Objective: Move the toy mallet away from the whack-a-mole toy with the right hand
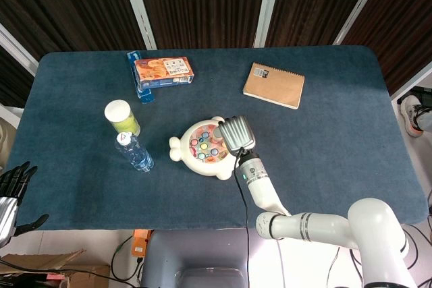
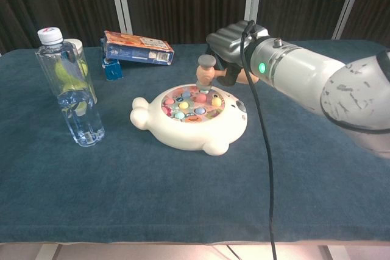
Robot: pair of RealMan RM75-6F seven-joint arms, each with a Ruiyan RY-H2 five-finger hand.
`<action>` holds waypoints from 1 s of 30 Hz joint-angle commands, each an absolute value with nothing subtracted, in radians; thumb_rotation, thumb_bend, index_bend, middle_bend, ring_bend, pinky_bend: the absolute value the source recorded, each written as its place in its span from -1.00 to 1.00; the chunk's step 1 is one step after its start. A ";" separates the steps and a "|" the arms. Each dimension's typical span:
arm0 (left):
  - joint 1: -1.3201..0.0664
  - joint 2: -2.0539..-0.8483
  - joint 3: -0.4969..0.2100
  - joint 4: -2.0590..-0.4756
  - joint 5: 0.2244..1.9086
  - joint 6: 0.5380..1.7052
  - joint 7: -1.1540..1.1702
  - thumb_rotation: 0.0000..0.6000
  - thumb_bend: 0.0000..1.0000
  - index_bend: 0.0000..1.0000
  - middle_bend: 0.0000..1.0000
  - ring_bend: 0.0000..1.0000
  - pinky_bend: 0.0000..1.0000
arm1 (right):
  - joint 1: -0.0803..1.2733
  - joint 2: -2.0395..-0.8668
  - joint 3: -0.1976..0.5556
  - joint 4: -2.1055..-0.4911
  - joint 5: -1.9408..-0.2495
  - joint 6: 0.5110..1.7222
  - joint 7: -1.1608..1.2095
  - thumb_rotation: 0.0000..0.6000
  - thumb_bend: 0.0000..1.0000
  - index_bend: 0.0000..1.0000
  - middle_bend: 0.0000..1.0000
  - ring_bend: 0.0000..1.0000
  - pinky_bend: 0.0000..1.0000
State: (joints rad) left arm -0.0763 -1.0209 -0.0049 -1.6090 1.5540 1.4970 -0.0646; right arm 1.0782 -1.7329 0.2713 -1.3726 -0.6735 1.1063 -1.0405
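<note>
Right hand (image 2: 234,50) grips the toy mallet (image 2: 206,72) over the whack-a-mole toy (image 2: 192,120).

The mallet looks light, stiff plastic; its head hangs just above the pegs at the toy's 1 o'clock side, and a hold on the handle suits it. Open desk (image 1: 324,146) lies at 3 o'clock, with the notebook (image 1: 274,85) farther off at 1 o'clock and bottles at 9. The left hand (image 1: 15,187) hangs off the desk's edge at 8 o'clock, fingers loosely spread, holding nothing.
</note>
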 commanded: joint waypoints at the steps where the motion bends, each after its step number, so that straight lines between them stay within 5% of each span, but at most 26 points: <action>1: -0.078 -1.022 -0.005 -1.607 1.553 1.493 -0.065 1.00 -0.87 -1.00 -1.00 -1.00 -0.80 | 1.078 -1.731 0.269 -1.375 -0.671 1.107 -1.041 1.00 0.04 1.00 0.59 0.37 0.27; 30: -0.074 -1.022 -0.011 -1.602 1.553 1.506 -0.070 1.00 -0.87 -1.00 -1.00 -1.00 -0.82 | 1.104 -1.788 0.257 -1.278 -0.638 1.066 -1.034 1.00 0.04 1.00 0.59 0.37 0.28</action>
State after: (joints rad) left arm -0.0741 -1.0216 -0.0109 -1.6021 1.5532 1.5064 -0.0702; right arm 1.1034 -1.7876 0.2579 -1.2780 -0.6379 1.0663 -1.0339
